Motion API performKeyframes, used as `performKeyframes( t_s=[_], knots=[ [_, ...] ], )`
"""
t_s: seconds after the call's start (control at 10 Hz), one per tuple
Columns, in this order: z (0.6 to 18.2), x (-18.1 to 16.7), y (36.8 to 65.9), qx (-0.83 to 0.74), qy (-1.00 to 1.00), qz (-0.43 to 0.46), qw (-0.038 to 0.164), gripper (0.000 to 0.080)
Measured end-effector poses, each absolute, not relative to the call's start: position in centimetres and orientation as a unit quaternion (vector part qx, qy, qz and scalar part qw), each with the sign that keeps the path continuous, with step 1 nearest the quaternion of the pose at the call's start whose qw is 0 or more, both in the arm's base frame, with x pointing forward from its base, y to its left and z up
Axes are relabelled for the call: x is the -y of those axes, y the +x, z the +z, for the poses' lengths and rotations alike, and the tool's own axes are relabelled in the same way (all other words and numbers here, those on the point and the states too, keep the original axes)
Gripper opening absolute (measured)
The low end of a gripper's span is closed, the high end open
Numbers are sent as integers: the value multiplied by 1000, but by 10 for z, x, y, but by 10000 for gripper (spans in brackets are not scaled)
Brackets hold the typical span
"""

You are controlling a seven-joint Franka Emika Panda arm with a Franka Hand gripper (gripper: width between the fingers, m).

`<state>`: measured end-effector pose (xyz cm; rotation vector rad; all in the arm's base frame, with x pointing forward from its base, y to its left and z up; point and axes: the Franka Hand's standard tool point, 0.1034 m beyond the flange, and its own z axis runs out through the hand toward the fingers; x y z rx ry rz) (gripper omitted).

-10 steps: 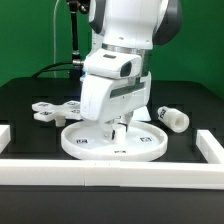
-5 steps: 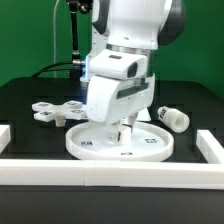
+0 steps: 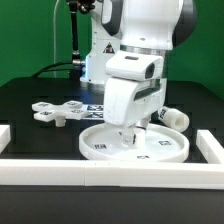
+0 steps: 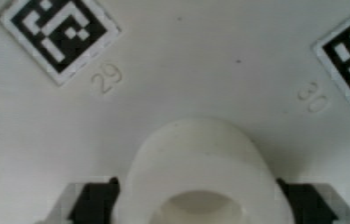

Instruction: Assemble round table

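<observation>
The large rimmed round disc lies flat on the black table, towards the exterior view's right. My gripper stands over its middle, shut on the disc's raised central stub. The dark fingers press against both sides of the stub. The wrist view shows the disc's flat face with two square tags. The short cylindrical leg lies on its side behind the disc, at the exterior view's right. The cross-shaped base piece lies at the exterior view's left.
White border rails run along the front, with raised ends at the exterior view's left and right. The marker board lies behind the disc, partly hidden by the arm.
My gripper and the round disc have slid together towards the exterior view's right, closer to the leg. The base piece and leg have not moved.
</observation>
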<state>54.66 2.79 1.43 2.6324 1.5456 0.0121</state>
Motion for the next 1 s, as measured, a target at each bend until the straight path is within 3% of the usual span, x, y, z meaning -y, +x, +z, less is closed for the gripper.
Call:
performKeyframes(
  t_s=[0.8, 1.0],
  knots=[
    [15, -41, 553, -522, 852, 6, 41, 412],
    [14, -41, 553, -522, 852, 5, 41, 606]
  ],
)
